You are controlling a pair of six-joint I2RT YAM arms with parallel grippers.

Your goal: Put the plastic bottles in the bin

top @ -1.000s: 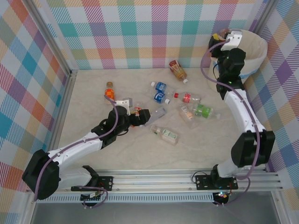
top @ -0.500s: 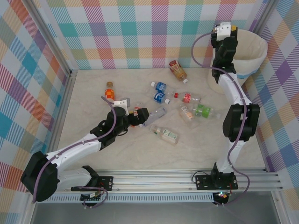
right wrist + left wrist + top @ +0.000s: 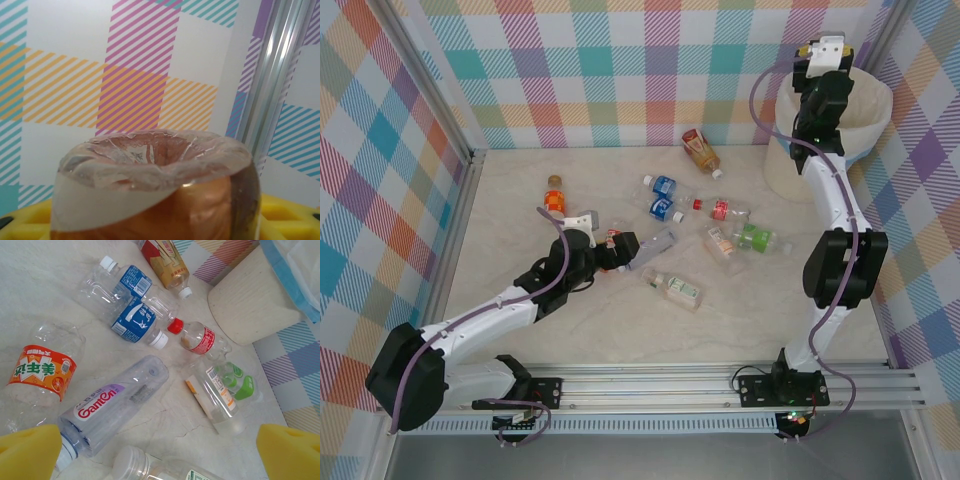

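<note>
I see a pale marbled desk [image 3: 570, 320], boxed in by plaid walls [image 3: 620, 70] in orange, teal, pink and blue. Aluminium frame post [image 3: 430, 88] at corner, slotted rail [image 3: 660, 385] along near edge. Even light.

The bottles [image 3: 115, 405] near the bin [image 3: 250, 305] are clear, glossy plastic with smooth printed labels. The bin looks matt and finely rough; its liner [image 3: 305, 260] is thin film. The table [image 3: 40, 280] is smooth, marbled stone-look. The pads [image 3: 27, 452] are matt yellow and ribbed.

You're looking at a robot test cell. Your marble-look table [image 3: 570, 330] is boxed in by plaid panels [image 3: 620, 70] on aluminium framing [image 3: 660, 385].
</note>
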